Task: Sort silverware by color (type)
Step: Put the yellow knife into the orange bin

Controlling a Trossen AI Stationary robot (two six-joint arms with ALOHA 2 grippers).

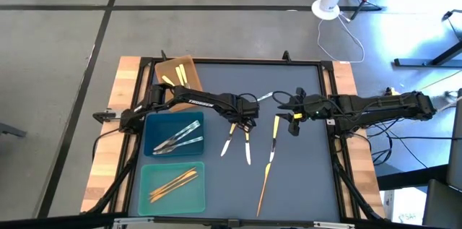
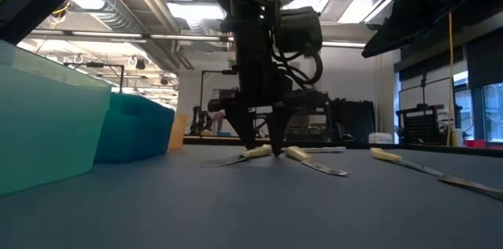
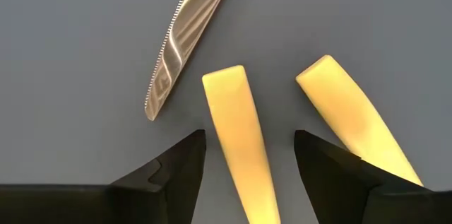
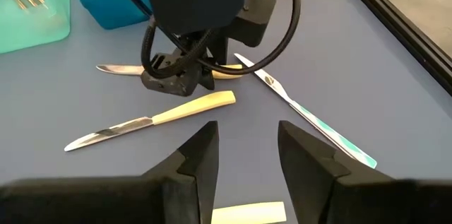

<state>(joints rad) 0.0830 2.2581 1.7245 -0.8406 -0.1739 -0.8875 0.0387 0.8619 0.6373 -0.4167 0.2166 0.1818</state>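
left gripper down on the mat right of the blue tray, jaws apart astride a yellow knife handle, handle axis running between fingers. right gripper nearby, jaws apart, probably empty.

Three trays line the table's left; knives lie mid-table (loose).

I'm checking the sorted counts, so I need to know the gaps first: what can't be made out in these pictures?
- Brown tray, high view: the left arm covers its lower part.
- Blue tray, high view: silver pieces overlap, and the left arm crosses its top edge.
- Yellow handle between the open left gripper fingers, left wrist view: cut off by the bottom edge.
- Low view: tray walls hide all contents.
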